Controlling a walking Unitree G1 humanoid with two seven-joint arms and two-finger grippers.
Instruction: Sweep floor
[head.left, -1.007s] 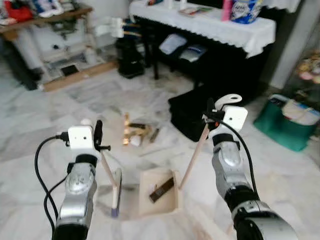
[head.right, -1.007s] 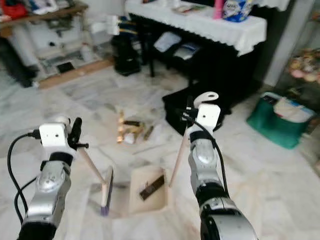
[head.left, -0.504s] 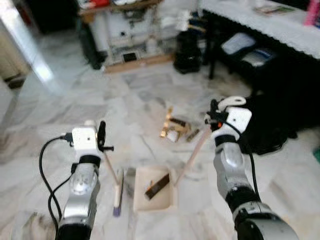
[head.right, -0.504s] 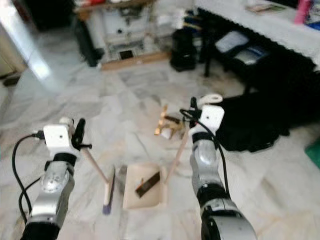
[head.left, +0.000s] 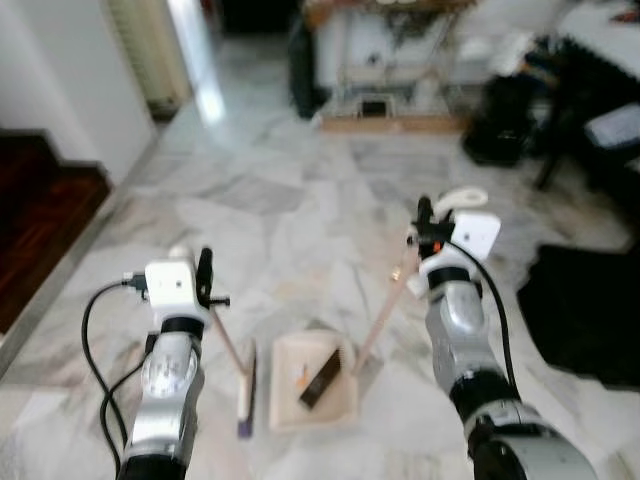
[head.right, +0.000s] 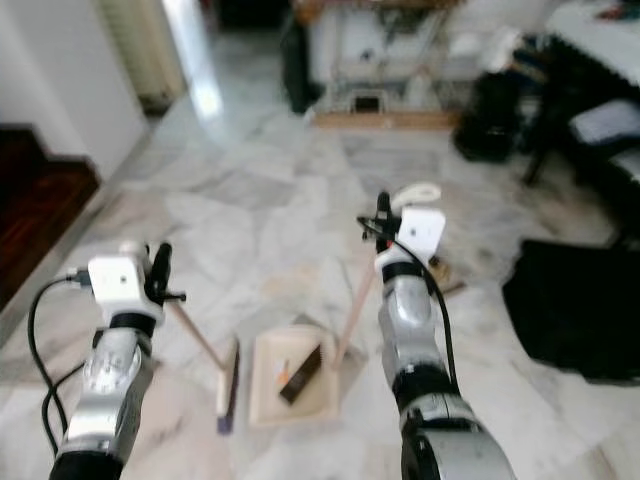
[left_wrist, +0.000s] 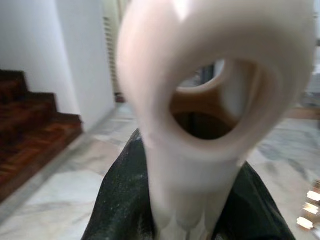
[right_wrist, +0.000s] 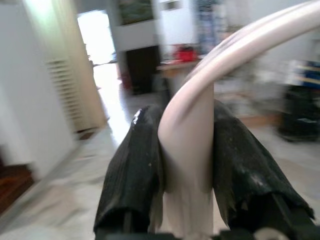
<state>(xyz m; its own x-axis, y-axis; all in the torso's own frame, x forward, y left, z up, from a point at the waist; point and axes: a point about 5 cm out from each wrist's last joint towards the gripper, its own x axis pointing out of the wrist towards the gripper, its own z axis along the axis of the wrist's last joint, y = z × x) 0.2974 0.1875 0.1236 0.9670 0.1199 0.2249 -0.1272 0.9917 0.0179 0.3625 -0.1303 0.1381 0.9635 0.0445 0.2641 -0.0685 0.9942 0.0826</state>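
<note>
Dustpan (head.left: 312, 383) sits on floor (head.left: 280, 215), centre, just ahead of robot, w/ a small flat piece of debris (head.left: 320, 379) lying in it. Brush (head.left: 244, 385) lies on floor just left of dustpan; its handle slopes up to left hand (head.left: 203, 280), clamped on the top end. Dustpan handle (head.left: 385, 310) rises from pan's right rim, tilted right, up to right hand (head.left: 424, 225), clamped near its looped end. Bit of litter (head.right: 440, 275) on floor right of right hand. Mat (head.left: 585, 310) further right. Stairs (head.left: 40, 215) at far left. Shelf unit (head.left: 385, 60) at back; bags (head.left: 500, 120) to its right.
</note>
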